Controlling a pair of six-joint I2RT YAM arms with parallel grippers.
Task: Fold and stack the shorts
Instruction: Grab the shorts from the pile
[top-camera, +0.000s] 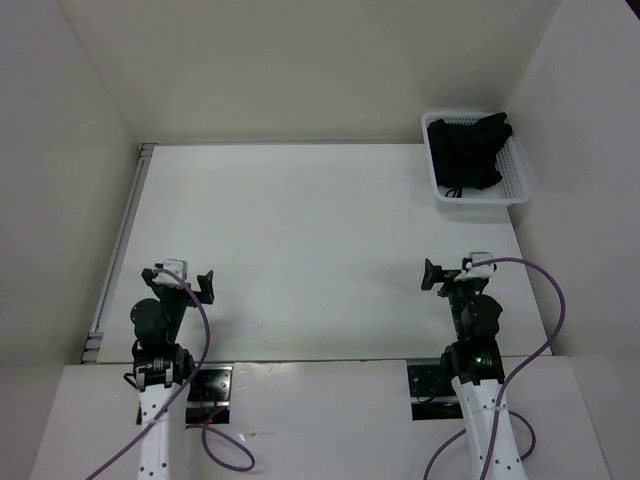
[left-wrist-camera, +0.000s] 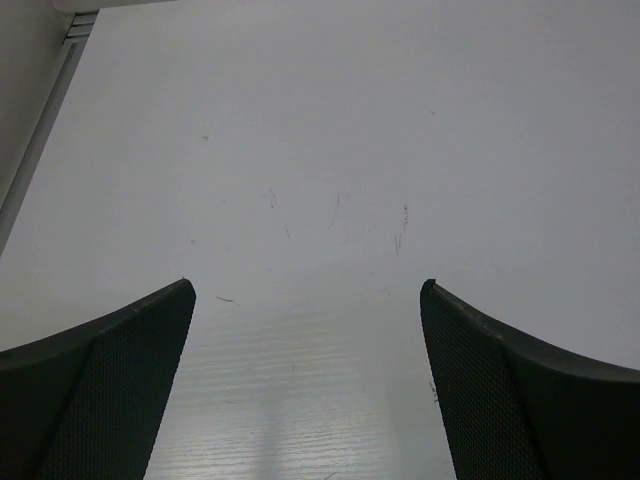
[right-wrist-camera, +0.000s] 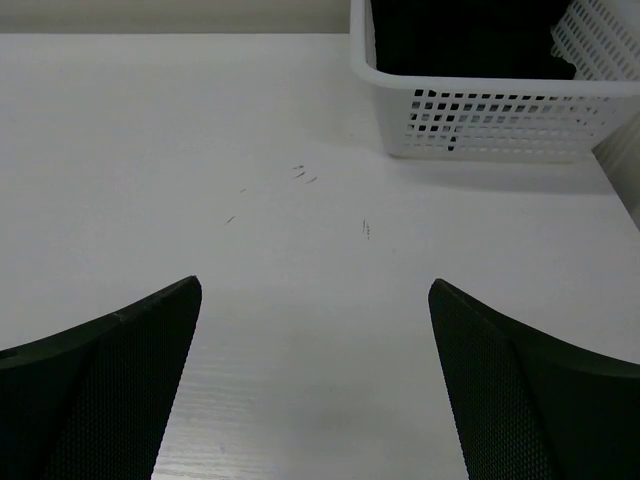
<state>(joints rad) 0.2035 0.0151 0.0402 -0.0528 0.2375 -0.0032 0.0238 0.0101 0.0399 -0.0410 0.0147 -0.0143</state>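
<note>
The black shorts (top-camera: 467, 152) lie bunched inside the white mesh basket (top-camera: 518, 178) at the far right of the table. In the right wrist view the dark cloth (right-wrist-camera: 470, 40) shows inside the basket (right-wrist-camera: 500, 120) ahead and to the right. My left gripper (top-camera: 183, 282) is open and empty near the table's near left edge; its view (left-wrist-camera: 305, 330) shows only bare table between the fingers. My right gripper (top-camera: 450, 277) is open and empty at the near right, well short of the basket; it also shows in its own view (right-wrist-camera: 315, 335).
White walls enclose the table (top-camera: 300, 250) on the left, back and right. A metal rail (top-camera: 120, 240) runs along the left edge. The basket stands against the right wall.
</note>
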